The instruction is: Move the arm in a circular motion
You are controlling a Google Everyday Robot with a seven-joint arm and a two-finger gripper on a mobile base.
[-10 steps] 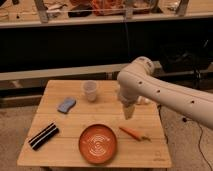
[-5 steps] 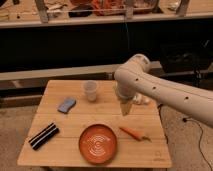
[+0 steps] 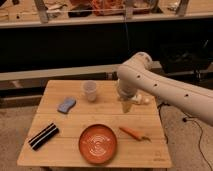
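– Gripper [image 3: 126,105] first: where is that thin beige tip?
– It hangs over the light wooden table [image 3: 67,152], at about 2 o'clock, just beside a small white lump [image 3: 141,99]. Open or closed? I cannot tell.
– And the big cream-white robot arm [image 3: 165,92]?
– It reaches in from 3 o'clock. It looks heavy and stiff. Nothing needs grabbing; I think it just swings around. The clear plastic cup [image 3: 90,91], at 12 o'clock, looks light and easy to knock over.

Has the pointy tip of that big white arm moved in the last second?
Yes, slightly. The gripper, over the table's right side, has shifted a little back, toward the table's far edge.
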